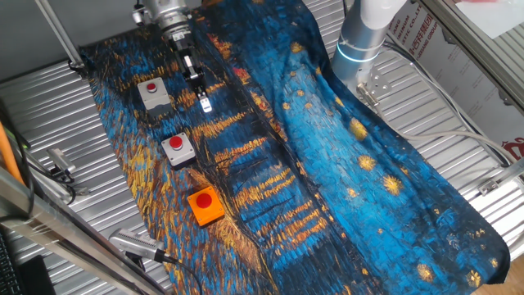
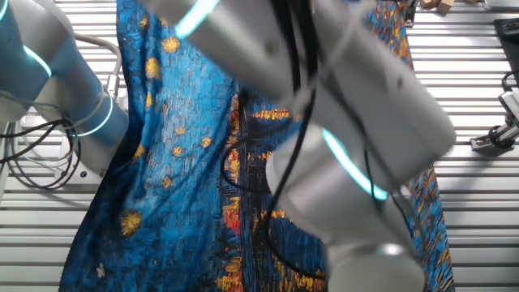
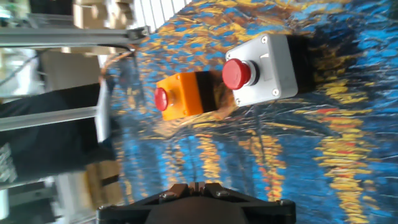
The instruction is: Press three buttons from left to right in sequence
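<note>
Three push-button boxes with red caps lie in a row on the blue and yellow painted cloth. In one fixed view they are a far grey box [image 1: 153, 93], a middle grey box [image 1: 178, 149] and a near orange box [image 1: 205, 205]. My gripper [image 1: 205, 104] hangs over the cloth just right of the far grey box, touching no button, with its fingers together and empty. The hand view shows a grey box [image 3: 264, 67] and the orange box [image 3: 182, 96] ahead of my gripper [image 3: 196, 185]. The third box is out of that view. The arm hides the buttons in the other fixed view.
The cloth [image 1: 327, 164] is rumpled and drapes over a ribbed metal table [image 1: 65, 123]. The arm's base [image 1: 360, 41] stands at the far right. Metal bars and tools [image 1: 131, 244] lie along the near left edge. In the other fixed view the arm [image 2: 349, 146] fills the middle.
</note>
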Controlling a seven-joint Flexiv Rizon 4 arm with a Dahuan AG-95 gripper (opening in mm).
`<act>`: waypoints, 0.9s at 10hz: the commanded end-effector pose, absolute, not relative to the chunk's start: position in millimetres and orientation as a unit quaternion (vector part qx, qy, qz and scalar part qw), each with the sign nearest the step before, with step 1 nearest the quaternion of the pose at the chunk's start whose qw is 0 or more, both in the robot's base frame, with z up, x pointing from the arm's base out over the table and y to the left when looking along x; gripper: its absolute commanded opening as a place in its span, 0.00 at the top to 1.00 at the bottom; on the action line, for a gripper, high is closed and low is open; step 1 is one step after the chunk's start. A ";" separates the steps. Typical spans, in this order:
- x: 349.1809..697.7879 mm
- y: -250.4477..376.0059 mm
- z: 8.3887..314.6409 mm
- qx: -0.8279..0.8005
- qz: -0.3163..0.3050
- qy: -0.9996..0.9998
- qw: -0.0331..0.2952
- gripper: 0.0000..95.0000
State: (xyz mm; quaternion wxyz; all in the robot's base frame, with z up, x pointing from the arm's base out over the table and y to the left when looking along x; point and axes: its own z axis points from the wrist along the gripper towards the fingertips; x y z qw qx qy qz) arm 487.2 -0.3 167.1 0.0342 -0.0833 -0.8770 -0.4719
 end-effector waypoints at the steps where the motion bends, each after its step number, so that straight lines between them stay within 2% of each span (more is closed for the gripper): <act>1: 486.5 0.7 167.7 -0.067 -0.253 -0.965 0.004 1.00; 7: 486.4 1.4 168.8 -0.056 -0.236 -0.970 0.003 1.00; 9: 486.5 1.8 168.6 -0.048 -0.191 -0.980 -0.001 1.00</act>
